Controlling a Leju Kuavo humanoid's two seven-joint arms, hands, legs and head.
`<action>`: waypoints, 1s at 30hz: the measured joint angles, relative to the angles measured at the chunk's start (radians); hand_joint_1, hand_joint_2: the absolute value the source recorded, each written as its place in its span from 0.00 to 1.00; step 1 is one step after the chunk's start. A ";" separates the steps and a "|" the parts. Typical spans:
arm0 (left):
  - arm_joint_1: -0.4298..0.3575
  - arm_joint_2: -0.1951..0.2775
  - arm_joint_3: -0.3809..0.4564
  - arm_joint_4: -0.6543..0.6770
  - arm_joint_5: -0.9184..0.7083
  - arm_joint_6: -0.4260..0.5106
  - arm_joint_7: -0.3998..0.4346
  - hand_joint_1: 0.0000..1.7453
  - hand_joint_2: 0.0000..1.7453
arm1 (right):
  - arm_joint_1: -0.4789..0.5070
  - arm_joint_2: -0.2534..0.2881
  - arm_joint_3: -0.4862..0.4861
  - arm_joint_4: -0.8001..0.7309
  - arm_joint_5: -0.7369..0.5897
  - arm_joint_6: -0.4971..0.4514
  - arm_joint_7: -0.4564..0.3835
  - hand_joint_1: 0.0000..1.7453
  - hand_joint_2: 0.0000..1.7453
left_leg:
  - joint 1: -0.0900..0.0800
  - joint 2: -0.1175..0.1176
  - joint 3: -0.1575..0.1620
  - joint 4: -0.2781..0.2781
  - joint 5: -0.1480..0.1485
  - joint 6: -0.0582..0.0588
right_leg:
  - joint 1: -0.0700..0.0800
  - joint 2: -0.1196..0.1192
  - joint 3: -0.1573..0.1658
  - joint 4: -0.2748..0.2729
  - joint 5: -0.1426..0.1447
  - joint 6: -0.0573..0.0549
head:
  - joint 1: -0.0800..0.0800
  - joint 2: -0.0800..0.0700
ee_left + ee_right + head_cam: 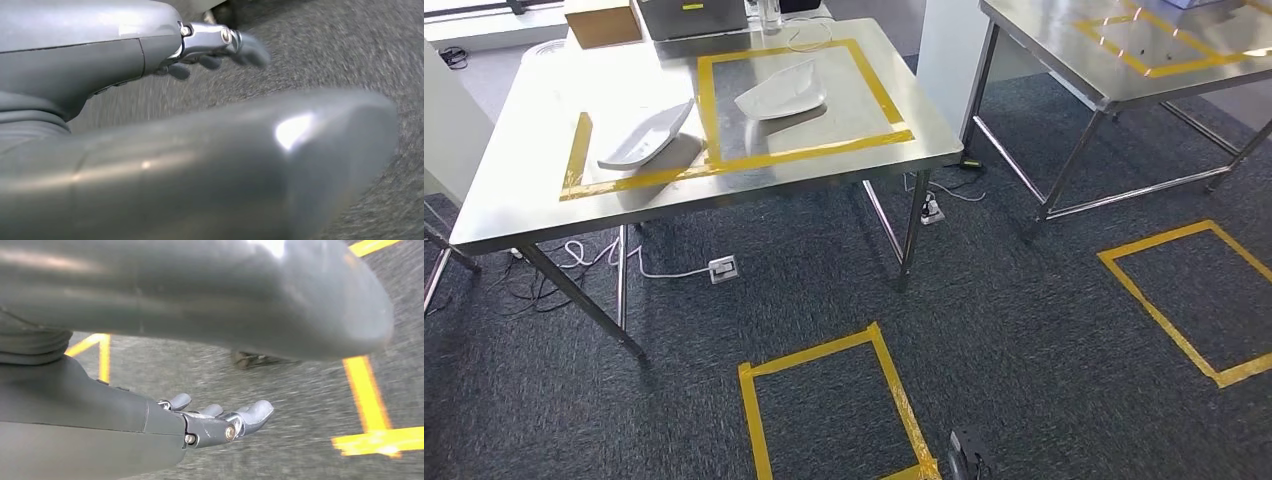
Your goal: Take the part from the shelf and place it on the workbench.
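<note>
Ahead in the head view stands the steel workbench (534, 205), marked with yellow tape. One white curved part (782, 93) lies inside the taped rectangle. A second white part (646, 137) lies just left of that rectangle, near a tape strip. My left hand (190, 160) hangs over dark carpet, its fingers (215, 52) stretched out with nothing in them. My right hand (200, 315) also hangs above the carpet, its fingers (220, 422) straight and apart, holding nothing. The wrist pictures are blurred.
A cardboard box (602, 22) and a grey case (689, 15) sit at the workbench's far edge. A second steel table (1064, 60) stands to the right. Yellow taped squares (824, 352) (1184, 330) mark the carpet. A power strip (723, 268) and cables lie under the workbench.
</note>
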 joint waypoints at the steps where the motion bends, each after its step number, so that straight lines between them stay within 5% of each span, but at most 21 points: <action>1: -0.011 -0.006 -0.011 0.005 -0.018 -0.011 0.017 0.00 0.00 | -0.001 -0.002 0.000 0.000 0.012 0.003 -0.010 0.00 0.00 | -0.001 0.003 -0.010 -0.001 0.009 0.011 | -0.002 0.002 -0.003 0.000 0.001 0.007 | -0.002 0.000; 3: -0.032 -0.019 -0.026 0.013 -0.031 -0.023 0.037 0.00 0.00 | 0.000 -0.008 0.005 0.001 0.035 0.003 -0.011 0.00 0.00 | -0.001 0.007 -0.033 -0.002 0.032 0.033 | -0.005 0.008 -0.020 0.036 -0.054 0.017 | -0.004 0.000; 5: -0.054 -0.033 -0.033 0.017 -0.031 -0.032 0.045 0.00 0.00 | 0.000 -0.015 0.012 0.001 0.044 -0.002 -0.002 0.00 0.00 | -0.004 0.009 -0.061 -0.001 0.057 0.044 | -0.002 0.013 -0.050 0.147 -0.165 0.018 | -0.003 0.000; 7: -0.070 -0.043 -0.040 0.021 -0.035 -0.040 0.051 0.00 0.00 | -0.002 -0.021 0.015 0.001 0.042 -0.011 0.009 0.00 0.00 | -0.010 0.009 -0.091 0.002 0.082 0.048 | 0.004 0.016 -0.062 0.262 -0.219 0.014 | -0.002 0.000; 9: -0.076 -0.046 -0.047 0.024 -0.045 -0.046 0.059 0.00 0.00 | -0.002 -0.025 0.015 0.001 0.038 -0.027 0.035 0.00 0.50 | -0.016 0.011 -0.121 0.008 0.103 0.049 | 0.011 0.017 -0.020 0.269 -0.184 0.003 | -0.002 0.000; 11: -0.078 -0.046 -0.055 0.026 -0.050 -0.048 0.066 0.00 0.00 | -0.002 -0.029 0.015 0.001 0.036 -0.046 0.077 0.00 1.00 | -0.021 0.013 -0.145 0.014 0.120 0.047 | 0.021 0.019 0.084 0.145 -0.150 -0.017 | -0.002 0.000; 13: -0.079 -0.044 -0.056 0.028 -0.027 -0.048 0.063 0.00 0.00 | -0.003 -0.033 0.015 0.001 0.036 -0.063 0.125 0.00 1.00 | -0.023 0.013 -0.157 0.017 0.136 0.040 | 0.029 0.022 0.170 0.017 -0.161 -0.032 | -0.003 0.000; 14: -0.078 -0.043 -0.052 0.029 -0.005 -0.049 0.060 0.00 0.00 | -0.003 -0.034 0.015 0.001 0.037 -0.070 0.150 0.00 1.00 | -0.023 0.013 -0.158 0.016 0.143 0.036 | 0.033 0.022 0.186 -0.014 -0.171 -0.037 | -0.003 0.000; 18: -0.075 -0.040 -0.040 0.030 0.039 -0.052 0.055 0.00 0.00 | -0.002 -0.035 0.015 0.001 0.039 -0.080 0.187 0.00 1.00 | -0.020 0.013 -0.158 0.012 0.155 0.028 | 0.036 0.022 0.185 -0.020 -0.168 -0.039 | -0.002 0.000; 22: -0.011 -0.024 -0.027 0.044 -0.050 -0.091 0.156 0.00 0.00 | 0.004 -0.037 0.015 0.001 0.047 -0.056 0.117 0.00 1.00 | -0.010 0.006 -0.221 0.241 -0.038 -0.011 | 0.021 0.013 0.097 -0.029 -0.086 -0.064 | -0.006 0.000; 23: -0.006 -0.022 -0.033 0.046 -0.053 -0.092 0.157 0.00 0.00 | 0.004 -0.037 0.015 0.001 0.048 -0.049 0.108 0.00 1.00 | -0.007 0.006 -0.217 0.276 -0.036 -0.015 | 0.020 0.011 0.079 -0.025 -0.075 -0.061 | -0.005 0.000; 24: -0.002 -0.021 -0.035 0.047 -0.042 -0.090 0.150 0.00 0.00 | 0.003 -0.036 0.015 0.001 0.050 -0.043 0.107 0.00 1.00 | -0.003 0.006 -0.197 0.278 -0.012 -0.019 | 0.019 0.009 0.062 -0.019 -0.064 -0.058 | -0.005 0.000; 26: -0.002 -0.020 -0.030 0.047 0.001 -0.083 0.121 0.00 0.00 | 0.001 -0.036 0.017 0.001 0.063 -0.038 0.128 0.00 1.00 | 0.003 0.006 -0.110 0.186 0.030 -0.024 | 0.015 0.006 0.028 -0.004 -0.046 -0.049 | -0.005 0.000; 28: -0.009 -0.018 -0.018 0.046 0.038 -0.079 0.092 0.00 0.00 | -0.004 -0.036 0.021 0.001 0.081 -0.041 0.158 0.00 1.00 | 0.001 0.003 -0.019 0.053 0.015 -0.019 | 0.013 0.004 0.005 0.009 -0.029 -0.036 | -0.004 0.000; 30: -0.018 -0.016 0.000 0.045 0.066 -0.079 0.072 0.00 0.00 | -0.010 -0.035 0.025 0.001 0.088 -0.049 0.161 0.00 1.00 | -0.006 0.001 0.005 -0.002 -0.002 -0.001 | 0.013 0.004 -0.002 0.008 -0.009 -0.023 | -0.003 0.000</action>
